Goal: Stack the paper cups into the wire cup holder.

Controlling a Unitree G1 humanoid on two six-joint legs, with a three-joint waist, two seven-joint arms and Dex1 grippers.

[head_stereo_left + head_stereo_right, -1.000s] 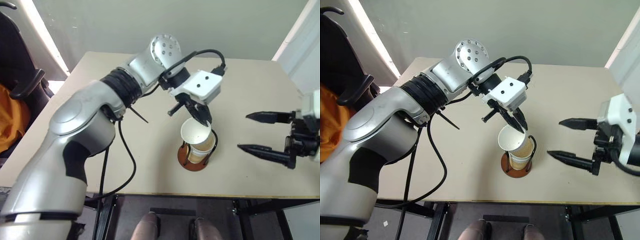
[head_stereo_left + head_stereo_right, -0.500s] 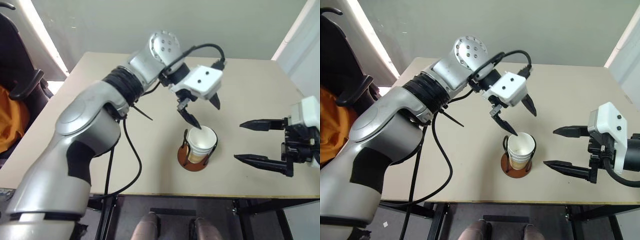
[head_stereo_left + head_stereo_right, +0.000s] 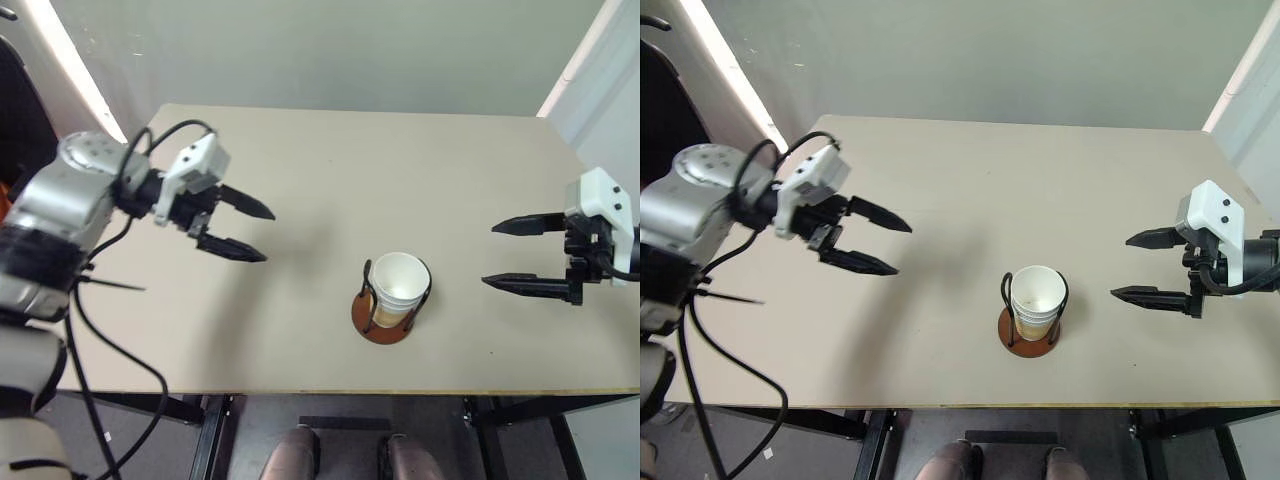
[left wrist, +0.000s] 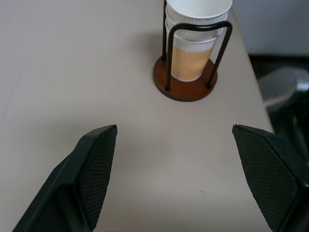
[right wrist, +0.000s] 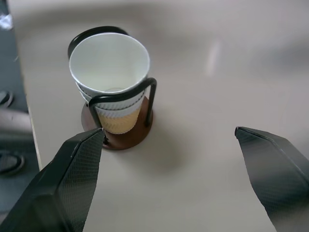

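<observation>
We judge the stacking finished: the paper cups (image 3: 399,285) sit nested in the wire cup holder (image 3: 381,318) near the table's (image 3: 330,170) front edge. Left gripper (image 3: 245,229) and right gripper (image 3: 522,255) are spread wide and empty; we only need to retreat.

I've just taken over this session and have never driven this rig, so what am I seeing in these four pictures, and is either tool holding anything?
You are looking at a humanoid robot with two arms, each ending in a tool of two black fingers. The two wide pictures come from the stereo camera on its head, looking down over a beige table. The other two are from cameras on the wrists, looking out between each tool's own fingers.

On the table, near its front edge, stands the wire cup holder, a brown disc with black wire loops. The paper cups sit nested inside it, upright, white rims stacked.

The left tool hovers over the left side of the table, the right tool over the right side. Both are open and empty, well apart from the holder. No loose cup lies on the table.
</observation>
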